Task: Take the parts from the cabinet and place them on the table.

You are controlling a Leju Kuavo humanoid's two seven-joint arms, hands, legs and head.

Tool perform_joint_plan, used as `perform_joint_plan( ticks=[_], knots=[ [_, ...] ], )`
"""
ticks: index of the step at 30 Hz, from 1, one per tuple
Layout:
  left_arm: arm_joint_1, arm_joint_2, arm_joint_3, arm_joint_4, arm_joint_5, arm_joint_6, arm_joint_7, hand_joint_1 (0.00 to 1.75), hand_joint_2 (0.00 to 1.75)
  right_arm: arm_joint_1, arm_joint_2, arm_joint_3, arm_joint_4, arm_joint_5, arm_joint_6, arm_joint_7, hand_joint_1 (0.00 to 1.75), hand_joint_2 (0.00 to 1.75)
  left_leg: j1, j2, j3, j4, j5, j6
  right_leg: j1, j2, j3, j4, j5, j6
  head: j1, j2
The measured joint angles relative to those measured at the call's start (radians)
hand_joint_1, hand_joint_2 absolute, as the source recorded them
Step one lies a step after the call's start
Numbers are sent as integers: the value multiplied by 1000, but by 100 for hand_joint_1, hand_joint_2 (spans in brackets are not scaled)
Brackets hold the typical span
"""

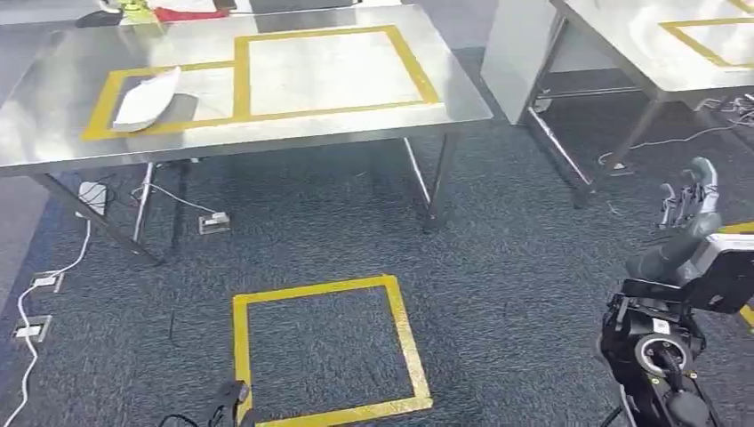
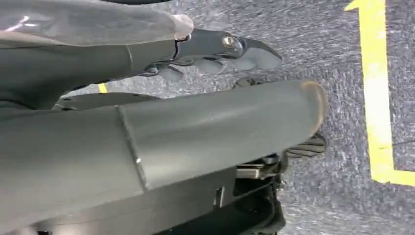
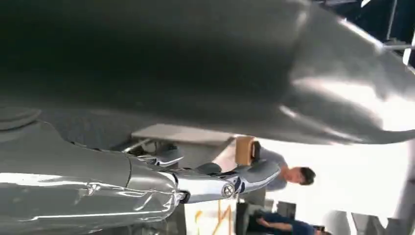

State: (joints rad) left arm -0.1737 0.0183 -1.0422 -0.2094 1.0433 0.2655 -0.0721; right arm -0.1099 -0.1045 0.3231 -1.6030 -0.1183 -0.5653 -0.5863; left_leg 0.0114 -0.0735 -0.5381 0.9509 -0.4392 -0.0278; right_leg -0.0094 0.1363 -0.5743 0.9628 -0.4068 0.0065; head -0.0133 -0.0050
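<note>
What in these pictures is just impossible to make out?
- The cabinet: only part of it shows, at the top right of the head view.
- White part on the table, head view: too small to identify.
- Left hand, left wrist view: the thumb covers much of it.
- Right hand, right wrist view: thumb and glare mask the surroundings.

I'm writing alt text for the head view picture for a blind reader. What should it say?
A steel table marked with yellow tape rectangles holds a white part in its left rectangle. A yellow tape square marks the grey carpet below, and the robot's right hand is raised at the right edge, holding nothing.
</note>
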Motion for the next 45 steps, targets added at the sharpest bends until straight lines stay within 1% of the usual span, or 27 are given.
perform_joint_plan(
  ticks=[2,3,5,7,8,9,11,12,13,15,18,20,22,24,27,28,29,30,34,36,37,39,40,41,43,44,45],
  knots=[
    [-2,0,0,0,0,-1,0,0,0,4,0,-3,0,0,0,0,0,0,-4,23,2,-3,3,10,-3,25,-6,-7,6,15,-2,0],
    [-4,-5,0,0,0,-1,0,0,0,6,0,-5,-1,0,0,0,0,0,6,42,4,-14,9,17,-3,20,-8,-2,4,18,-3,0],
    [-5,-3,0,0,0,-3,0,0,0,1,2,-7,-3,0,1,0,0,0,3,65,7,-19,10,27,5,-95,-49,97,-67,29,14,0],
    [0,-5,0,0,0,-3,0,0,0,3,2,-8,-3,0,0,0,0,0,0,93,7,-19,8,28,-1,-126,-128,274,-149,38,16,0],
    [1,-4,0,0,0,-3,0,0,0,5,2,-8,-3,0,0,1,0,0,0,107,7,-18,7,27,-3,-130,-152,327,-163,41,16,0],
    [2,-4,0,0,0,-2,0,0,0,5,2,-8,-3,0,0,2,0,0,1,121,8,-18,6,26,-4,-132,-151,326,-150,43,17,0],
    [0,-5,0,0,0,-2,0,0,0,5,2,-9,-3,0,0,2,0,0,2,146,14,-18,1,20,-7,-144,-79,193,-73,44,17,0],
    [-1,-7,0,0,0,-2,0,0,0,5,2,-9,-3,0,0,2,0,0,2,158,20,-17,-3,17,-7,-170,-22,85,-27,42,17,0],
    [-1,-7,0,0,0,-2,0,0,0,3,2,-9,-3,0,0,1,0,0,-2,169,26,-17,-8,11,-3,-227,18,0,-16,40,18,0],
    [-2,-7,0,0,0,-2,0,0,0,3,2,-9,-5,0,0,2,0,0,-8,185,28,-15,-10,1,7,-202,16,-2,-16,16,12,0],
    [-4,-8,0,0,0,-2,0,0,0,3,2,-11,-7,0,0,2,0,0,-5,212,37,-17,-18,-16,5,-162,15,-10,-9,-3,13,0],
    [-8,-8,0,0,0,-2,-1,0,0,1,2,-10,-10,2,0,4,0,0,-2,110,-4,75,-80,-30,-1,-142,16,-13,-4,-14,3,0],
    [-3,-7,0,0,0,-3,-1,0,0,1,2,-9,-10,5,0,6,0,0,-2,82,-89,248,-158,-28,1,-118,12,-13,-3,-20,-1,0],
    [4,-7,0,0,0,-3,0,0,0,3,2,-10,-10,5,0,13,0,0,-2,80,-139,334,-167,-23,2,-84,11,-12,-2,-22,-2,0],
    [2,-7,0,0,-1,-3,0,0,0,5,2,-9,-10,9,2,18,0,0,-2,75,-93,217,-81,-14,2,-50,13,-11,-1,-22,-6,0],
    [1,-7,-1,0,-1,-3,0,0,0,5,2,-10,-10,10,4,18,0,0,-2,60,-50,121,-31,-7,2,-34,14,-10,-1,-21,-6,0],
    [0,-5,0,0,-1,-3,0,0,0,5,2,-10,-11,10,7,18,0,0,-1,9,-10,31,9,1,1,-22,13,-10,0,-19,-8,0],
    [0,-2,0,0,-1,-2,1,0,0,4,2,-10,-11,10,10,18,0,0,3,-26,5,-8,1,10,8,-8,7,-4,-2,-13,-7,0],
    [-2,-2,-1,0,-1,-1,3,0,0,7,2,-14,-11,10,12,19,0,0,1,21,10,-19,4,25,-2,45,-7,-13,8,15,-8,0],
    [-5,-3,-1,0,-1,2,3,0,0,6,2,-18,-11,10,13,18,0,0,3,51,19,-35,9,38,3,-77,-29,49,-36,21,1,0],
    [-3,-4,-1,0,-1,2,3,0,0,3,2,-19,-11,11,13,18,0,0,1,67,19,-35,7,41,1,-109,-68,131,-82,26,4,0],
    [2,-4,-1,0,-3,0,3,0,0,6,2,-24,-11,13,8,19,0,0,2,96,20,-35,4,43,-6,-127,-147,300,-153,35,4,0],
    [4,-4,-1,0,-3,-1,3,0,0,7,2,-27,-11,15,5,20,0,0,2,109,21,-34,3,41,-10,-129,-165,335,-157,39,7,0],
    [5,-4,-1,0,-3,-1,3,0,0,7,2,-32,-11,17,1,21,0,0,4,125,24,-34,0,39,-13,-133,-152,311,-133,42,8,0],
    [4,-7,-1,0,-3,-1,3,0,0,6,2,-37,-12,18,-1,23,0,0,6,150,35,-32,-8,30,-17,-154,-60,144,-45,46,10,0],
    [4,-8,-1,0,-4,-2,3,0,0,5,2,-40,-16,18,-1,23,0,0,6,161,43,-30,-14,23,-16,-194,-4,43,-3,46,10,0],
    [4,-8,-1,0,-4,-2,3,0,0,3,2,-42,-17,18,-1,23,0,0,-2,170,47,-28,-20,16,-4,-237,17,-1,-14,46,13,0]
  ],
)
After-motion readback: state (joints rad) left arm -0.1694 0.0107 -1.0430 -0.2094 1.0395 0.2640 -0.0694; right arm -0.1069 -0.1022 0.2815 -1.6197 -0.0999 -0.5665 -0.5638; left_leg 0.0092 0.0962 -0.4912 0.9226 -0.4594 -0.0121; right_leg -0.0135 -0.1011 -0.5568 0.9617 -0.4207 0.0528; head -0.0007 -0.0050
